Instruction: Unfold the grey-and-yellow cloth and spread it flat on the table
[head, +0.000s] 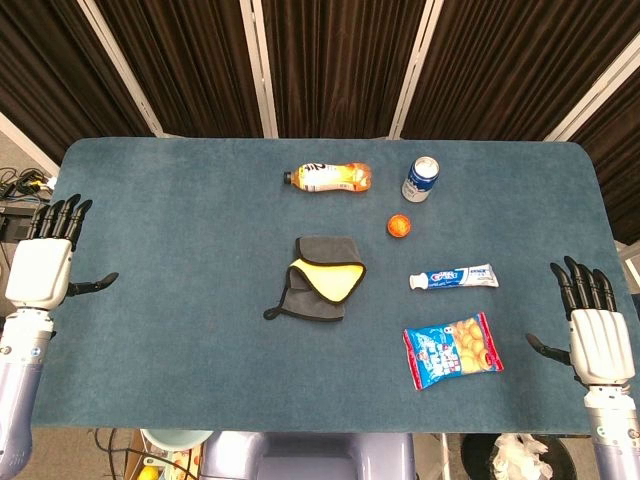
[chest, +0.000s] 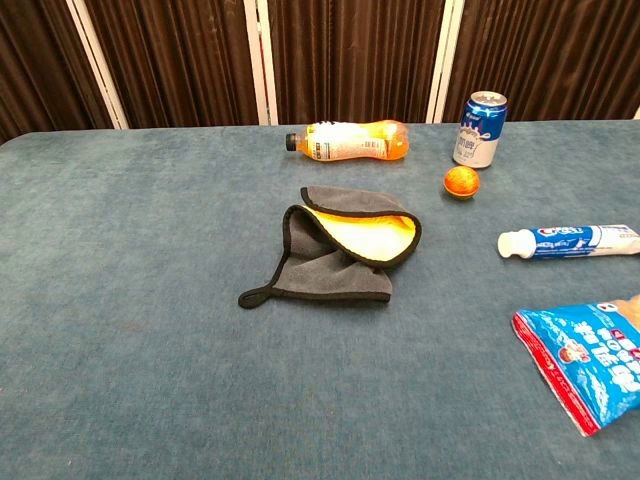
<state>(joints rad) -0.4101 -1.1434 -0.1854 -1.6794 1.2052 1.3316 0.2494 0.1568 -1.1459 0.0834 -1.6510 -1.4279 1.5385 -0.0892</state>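
Both hands rest apart from everything, empty with fingers spread: the left hand (head: 42, 262) at the worktop's (head: 160, 220) left edge, the right hand (head: 592, 325) at its near right edge. Neither shows in the chest view. Between them, about mid-worktop, lies the grey-and-yellow cloth (head: 325, 275), well apart from each hand. It is folded, grey outside, with a yellow inner face showing under a turned-back flap, and a small black loop (chest: 256, 296) trails from its near left corner. Beyond it lies an orange drink bottle (head: 328, 178) on its side. To its right sit a blue can (head: 421, 178), a small orange ball (head: 399, 226), a toothpaste tube (head: 453, 277) and a blue snack bag (head: 452, 349).
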